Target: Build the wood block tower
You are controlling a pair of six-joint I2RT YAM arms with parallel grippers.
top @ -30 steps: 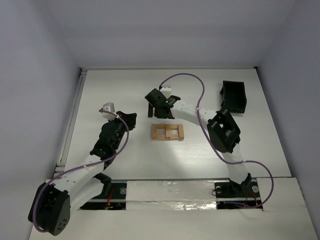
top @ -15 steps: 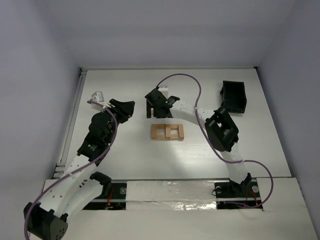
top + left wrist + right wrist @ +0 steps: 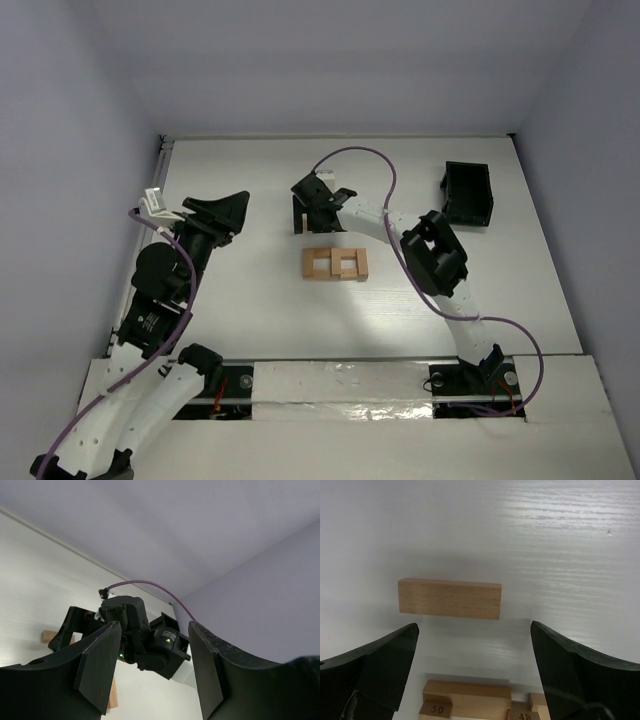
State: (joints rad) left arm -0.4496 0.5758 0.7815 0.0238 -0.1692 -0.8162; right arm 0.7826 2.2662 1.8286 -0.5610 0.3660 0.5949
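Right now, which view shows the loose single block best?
Right wrist: the loose block lies whole and unobstructed, just beyond the right end effector. In top external the right arm hides it; left wrist shows only tan slivers, unidentifiable.

- The low stack of light-tan wooden blocks sits on the near side of the right gripper, between its spread fingers. The wrist picture's lower edge cuts it off, so only its top and the stamped numbers 50 and 48 show.
- Both of those black fingers run out of the picture's bottom corners.
- From above, the loose light-tan rectangular wooden block just ahead of the fingertips is hidden under the right gripper.
- Past the left gripper, the wood shows only as tan slivers behind its finger and the right arm. Which blocks they are cannot be told.
- The small black plastic box is too dark inside to read.
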